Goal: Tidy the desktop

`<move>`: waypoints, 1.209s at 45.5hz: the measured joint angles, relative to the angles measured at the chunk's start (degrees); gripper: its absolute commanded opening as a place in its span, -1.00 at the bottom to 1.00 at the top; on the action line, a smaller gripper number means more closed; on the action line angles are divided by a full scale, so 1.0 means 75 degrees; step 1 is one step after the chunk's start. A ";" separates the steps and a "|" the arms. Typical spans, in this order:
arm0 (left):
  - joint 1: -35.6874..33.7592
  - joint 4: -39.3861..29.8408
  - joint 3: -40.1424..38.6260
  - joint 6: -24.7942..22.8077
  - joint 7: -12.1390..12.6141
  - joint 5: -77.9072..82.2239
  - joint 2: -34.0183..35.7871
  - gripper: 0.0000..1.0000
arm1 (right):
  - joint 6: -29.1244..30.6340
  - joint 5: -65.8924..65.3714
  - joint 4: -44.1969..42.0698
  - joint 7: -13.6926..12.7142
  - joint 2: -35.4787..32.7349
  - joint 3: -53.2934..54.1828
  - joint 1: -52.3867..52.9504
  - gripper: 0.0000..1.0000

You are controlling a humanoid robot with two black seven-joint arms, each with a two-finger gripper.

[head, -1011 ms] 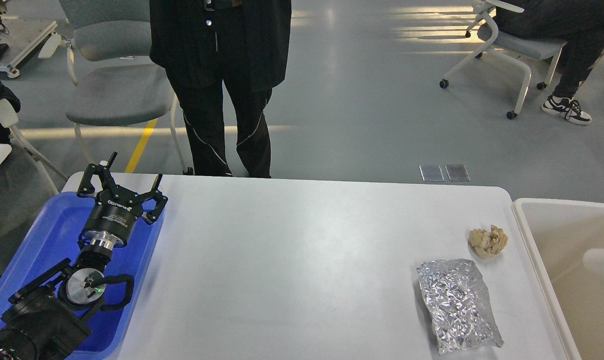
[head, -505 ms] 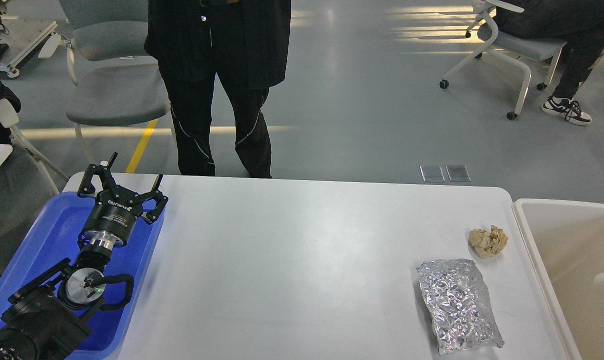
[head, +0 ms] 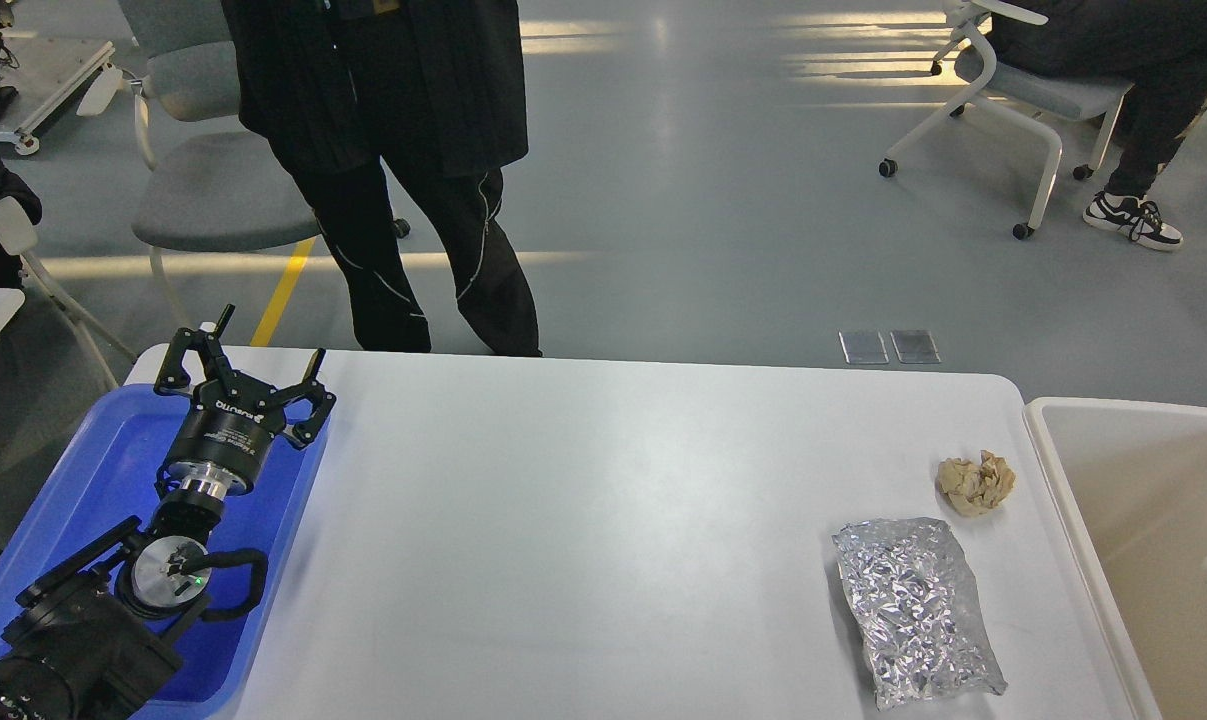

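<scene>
While the left gripper (head: 244,368) is hovering over the blue tray (head: 83,480), jaws spread wide and gripping nothing, the foil bag (head: 913,608) and crumpled paper ball (head: 976,483) are lying far right on the tabletop (head: 603,520), beside the cream bin (head: 1073,500); the bag's long axis is running near-to-far. Right arm unseen, probably nearer.

Glossy white desktop (head: 603,520); crinkled shiny foil packet (head: 913,605).

The blue tray (head: 113,470) is partly hidden beneath the left arm and cut by the left edge. Far from that arm, the cream bin (head: 1053,470) runs off the right edge.
</scene>
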 measured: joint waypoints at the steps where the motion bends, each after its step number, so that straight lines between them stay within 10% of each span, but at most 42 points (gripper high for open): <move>1: 0.0000 0.0000 0.0000 0.0000 0.0000 0.0000 0.0000 1.00 | 0.0000 0.0000 -0.0017 -0.0008 0.0010 0.0016 0.0001 0.95; 55: 0.0000 0.0000 0.0003 -0.0003 0.0006 0.0003 0.0000 1.00 | 0.0656 -0.0124 -0.0192 0.0174 -0.0050 0.0593 0.1305 1.00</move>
